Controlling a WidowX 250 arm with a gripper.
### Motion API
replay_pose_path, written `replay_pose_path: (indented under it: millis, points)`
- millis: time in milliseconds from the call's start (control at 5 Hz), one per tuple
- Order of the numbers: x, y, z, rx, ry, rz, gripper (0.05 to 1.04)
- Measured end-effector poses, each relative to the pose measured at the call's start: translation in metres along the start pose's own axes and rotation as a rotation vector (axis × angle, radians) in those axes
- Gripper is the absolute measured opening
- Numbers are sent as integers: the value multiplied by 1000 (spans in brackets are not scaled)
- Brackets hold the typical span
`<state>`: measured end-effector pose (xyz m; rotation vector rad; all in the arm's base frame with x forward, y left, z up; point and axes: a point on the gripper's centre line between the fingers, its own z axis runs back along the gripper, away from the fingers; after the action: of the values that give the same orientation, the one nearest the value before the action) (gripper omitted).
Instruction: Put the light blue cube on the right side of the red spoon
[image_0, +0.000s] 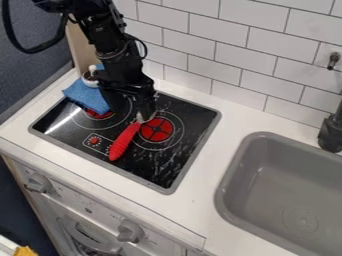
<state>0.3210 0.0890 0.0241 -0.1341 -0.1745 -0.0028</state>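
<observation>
The blue cloth looks soft and light, the red spoon stiff; pinch either mid-length. The tool's grip I cannot tell

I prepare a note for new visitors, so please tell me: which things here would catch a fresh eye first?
Probably the red spoon first, lying at a slant on the black stove top with its handle toward the front. Next, the blue cloth at the stove top's back left corner, and the black arm coming in from the upper left.
</observation>
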Motion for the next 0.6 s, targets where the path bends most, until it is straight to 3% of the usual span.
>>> replay_pose_path:
  millis: [200,600]
  points:
    - [-4,0,-10,-11,32,10,1001]
    - [31,21,-25,25,25,64,1001]
